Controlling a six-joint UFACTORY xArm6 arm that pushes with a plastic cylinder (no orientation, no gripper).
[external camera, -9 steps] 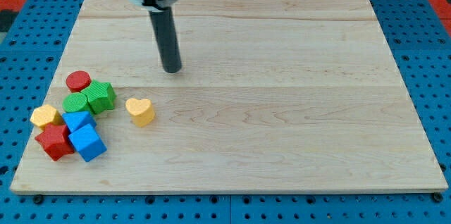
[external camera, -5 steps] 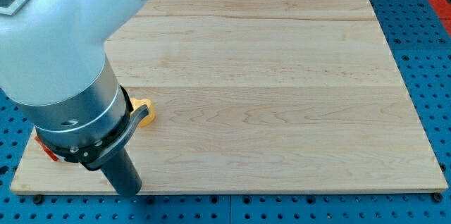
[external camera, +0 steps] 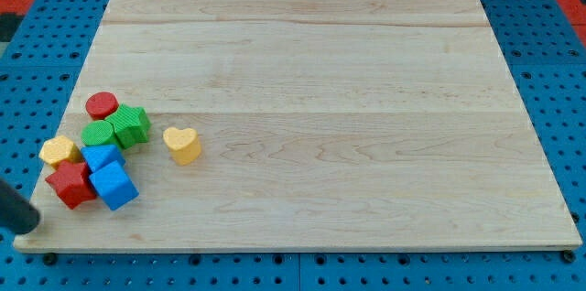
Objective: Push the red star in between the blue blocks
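The red star [external camera: 70, 184] lies near the board's bottom left corner. It touches the two blue blocks on its right: a blue block [external camera: 102, 156] above and a blue cube [external camera: 114, 187] below, which touch each other. My tip [external camera: 27, 226] shows at the view's left edge, below and left of the red star, a short way off it.
A yellow block [external camera: 59, 152] sits above the red star. A green round block [external camera: 98, 134], a green star [external camera: 132, 124] and a red cylinder [external camera: 102, 105] cluster above the blue blocks. A yellow heart [external camera: 182, 145] lies apart to the right. The wooden board [external camera: 366, 145] rests on a blue pegboard.
The arm swept from the board's upper middle down over the cluster, hiding it, and now only the rod's end shows at the bottom left. The blocks stand as before.
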